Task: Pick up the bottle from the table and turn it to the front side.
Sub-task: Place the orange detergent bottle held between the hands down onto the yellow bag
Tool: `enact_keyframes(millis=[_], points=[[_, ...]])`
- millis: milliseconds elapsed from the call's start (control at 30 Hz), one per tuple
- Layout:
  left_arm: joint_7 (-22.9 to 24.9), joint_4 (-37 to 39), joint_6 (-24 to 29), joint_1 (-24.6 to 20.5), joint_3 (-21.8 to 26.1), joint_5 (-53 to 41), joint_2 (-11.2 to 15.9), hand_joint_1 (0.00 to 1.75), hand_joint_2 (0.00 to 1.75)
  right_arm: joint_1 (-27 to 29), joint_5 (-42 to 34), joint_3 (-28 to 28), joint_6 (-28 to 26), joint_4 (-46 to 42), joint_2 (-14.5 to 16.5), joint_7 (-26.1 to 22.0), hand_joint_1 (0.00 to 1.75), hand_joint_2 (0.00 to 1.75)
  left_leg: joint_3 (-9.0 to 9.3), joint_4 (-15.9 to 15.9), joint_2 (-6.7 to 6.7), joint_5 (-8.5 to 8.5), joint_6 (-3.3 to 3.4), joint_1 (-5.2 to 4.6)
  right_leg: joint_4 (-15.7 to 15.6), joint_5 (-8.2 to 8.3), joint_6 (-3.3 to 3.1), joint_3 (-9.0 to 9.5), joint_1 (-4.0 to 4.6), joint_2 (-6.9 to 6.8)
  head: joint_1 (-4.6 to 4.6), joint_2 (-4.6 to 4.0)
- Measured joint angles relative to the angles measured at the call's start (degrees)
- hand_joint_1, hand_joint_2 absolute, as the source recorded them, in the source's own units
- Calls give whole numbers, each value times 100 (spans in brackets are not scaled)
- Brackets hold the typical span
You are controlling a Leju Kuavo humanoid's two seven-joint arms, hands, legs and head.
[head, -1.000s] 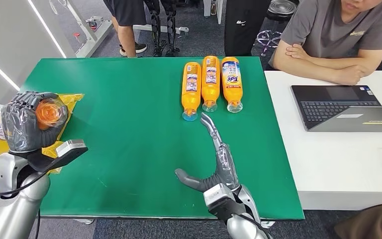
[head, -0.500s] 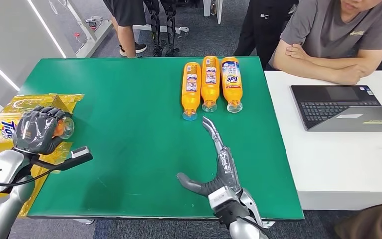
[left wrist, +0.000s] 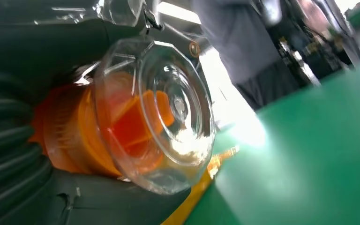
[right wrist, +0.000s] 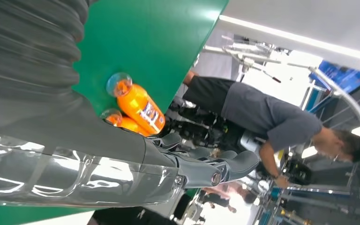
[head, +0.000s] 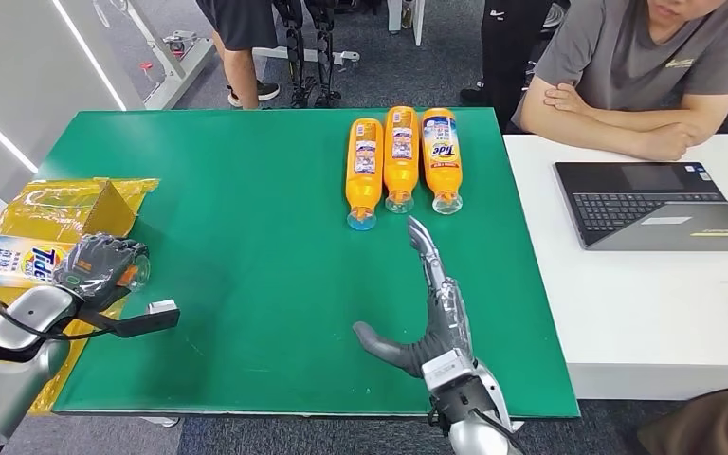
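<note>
I see my left hand point(head: 98, 268) clenched around the neck of a bottle point(head: 14, 258) at the left edge of the green worktop point(head: 246, 237); the bottle lies on its side, label up, its body sticking out past that edge over a box covered in yellow tape point(head: 57, 204). From the left wrist its clear cap point(left wrist: 161, 112) over an orange neck fills my view, fingers point(left wrist: 9, 159) wrapped behind it. My right hand point(head: 431, 303) is released and holds nothing, fingers stretched flat toward the far edge, thumb out to the side, near the front edge. Three more orange bottles point(head: 401, 156) lie side by side at the far edge, caps pointing toward me. A white desk point(head: 645, 313) adjoins the worktop's right edge with a laptop point(head: 654, 204) on it, and a person point(head: 645, 76) in a grey shirt sits there, arms folded. Beyond the far edge, someone's legs point(head: 242, 47) stand on dark floor.
</note>
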Motion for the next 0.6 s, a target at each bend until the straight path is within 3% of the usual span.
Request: enact_keyframes(millis=[300,600], points=[[-544,1177,-428,-859,-598,86,-382,175,175,-8,76,-63,-103,-157,0,120,0,175,0,2,0,2,-3,0,1,3,0,3,0,1,1,0],[-777,1669,-456,-1224,-976,270,-578,175,175,-42,32,-70,-109,-127,0,135,0,175,0,1,-4,3,-3,1,1,1,0,2,0,-4,0,0]])
